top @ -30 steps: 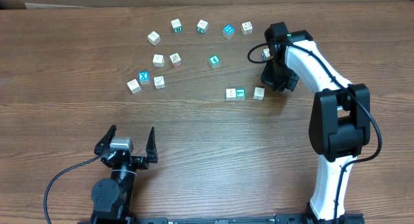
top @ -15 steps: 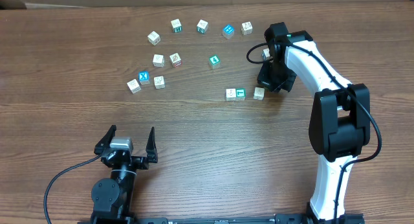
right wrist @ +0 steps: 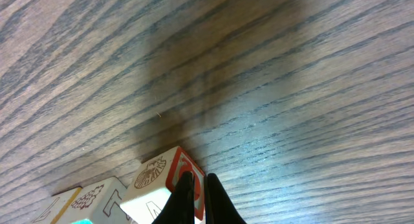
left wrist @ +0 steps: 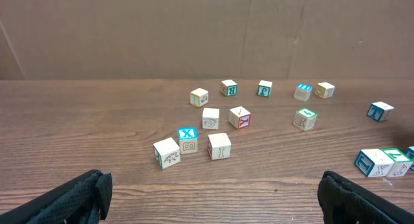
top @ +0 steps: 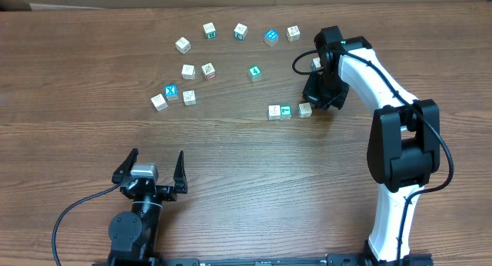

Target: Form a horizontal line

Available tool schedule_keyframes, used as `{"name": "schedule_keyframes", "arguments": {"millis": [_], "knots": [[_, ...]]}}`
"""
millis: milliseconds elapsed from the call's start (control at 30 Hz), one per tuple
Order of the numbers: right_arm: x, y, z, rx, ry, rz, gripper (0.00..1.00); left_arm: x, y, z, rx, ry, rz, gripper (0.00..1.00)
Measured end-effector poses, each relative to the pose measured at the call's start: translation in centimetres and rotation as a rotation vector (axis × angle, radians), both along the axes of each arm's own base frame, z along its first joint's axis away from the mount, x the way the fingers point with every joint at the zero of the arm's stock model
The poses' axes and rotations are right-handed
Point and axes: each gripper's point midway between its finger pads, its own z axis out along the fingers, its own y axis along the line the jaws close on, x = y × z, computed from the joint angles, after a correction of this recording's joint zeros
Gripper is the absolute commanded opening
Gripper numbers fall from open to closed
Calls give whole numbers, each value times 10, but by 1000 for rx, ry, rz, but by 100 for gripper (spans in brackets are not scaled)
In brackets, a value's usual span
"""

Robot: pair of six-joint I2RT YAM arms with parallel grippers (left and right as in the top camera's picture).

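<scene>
Holding our right gripper (right wrist: 198, 180) clenched, we set its tip against the end cube's (top: 305, 109) three-o'clock face, likely to push it toward nine o'clock onto the line (top: 280, 111), at table centre's two o'clock; left gripper (top: 157, 154) rested spread.

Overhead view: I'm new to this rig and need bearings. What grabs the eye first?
The white right arm reaches over the table, its shut right gripper against a cube beside a two-cube row at centre-right. Loose letter cubes scatter across the upper left; the left gripper rests open near the bottom edge.
</scene>
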Motion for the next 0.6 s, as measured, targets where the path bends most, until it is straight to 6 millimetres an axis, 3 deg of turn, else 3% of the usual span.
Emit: {"name": "schedule_keyframes", "arguments": {"millis": [600], "knots": [[5,-14,-1,-84,-25,0,4,0,0,0,0,0,0,99]]}}
